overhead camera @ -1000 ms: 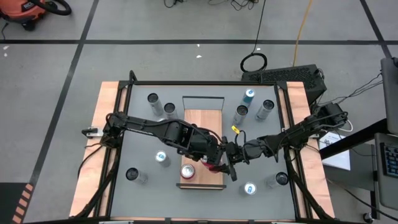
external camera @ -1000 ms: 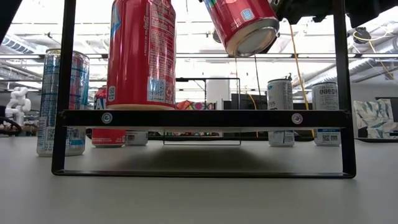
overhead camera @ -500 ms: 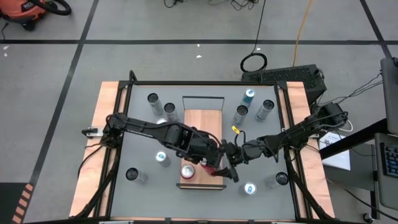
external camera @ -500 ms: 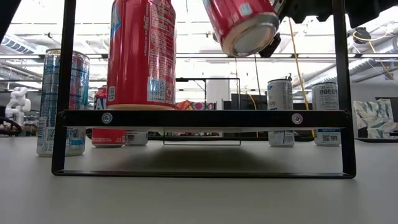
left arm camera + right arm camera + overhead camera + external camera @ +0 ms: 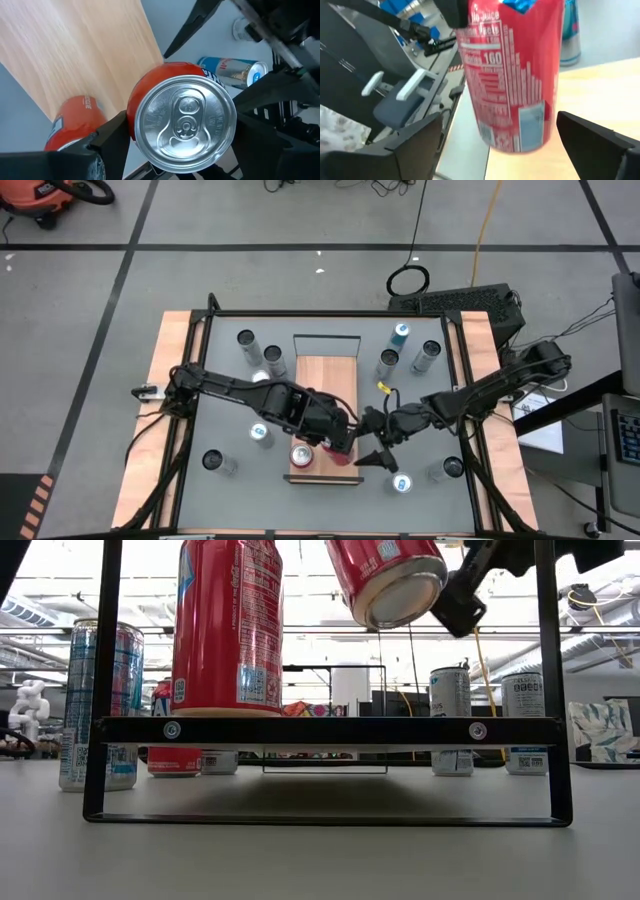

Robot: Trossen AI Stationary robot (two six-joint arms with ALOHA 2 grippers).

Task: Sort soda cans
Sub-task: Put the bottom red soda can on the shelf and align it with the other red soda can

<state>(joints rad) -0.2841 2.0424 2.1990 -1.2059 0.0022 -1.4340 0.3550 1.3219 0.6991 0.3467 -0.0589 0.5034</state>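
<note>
**Tilted red can over the shelf edge, with only one gripper on it**

The main risk is a bad landing. The held red can (image 5: 388,578) hangs at a slant above the wooden shelf (image 5: 325,375), its silver end tipped down and outward, so if it is lowered like this it would probably meet the board on its rim and roll or topple. It also hangs close to the standing red can (image 5: 225,625) already on the shelf; a sideways drift could knock that one off its spot. The left gripper (image 5: 175,150) clamps the held can's body, and a smooth, round wall in a two-finger hold could twist or slip. The right gripper (image 5: 383,458) sits just beside it with its fingers spread wide and nothing between them; one finger (image 5: 455,605) is near the can's lower end, and a brush there could nudge the can in the left grip.

The held can is red with white label print and a plain silver top carrying a pull tab (image 5: 184,120); it looks undented. It is above the near part of the shelf, at the table's middle. Other cans stand scattered on the grey table (image 5: 220,415) around the shelf, among them a blue one (image 5: 401,334) at the far side
</note>
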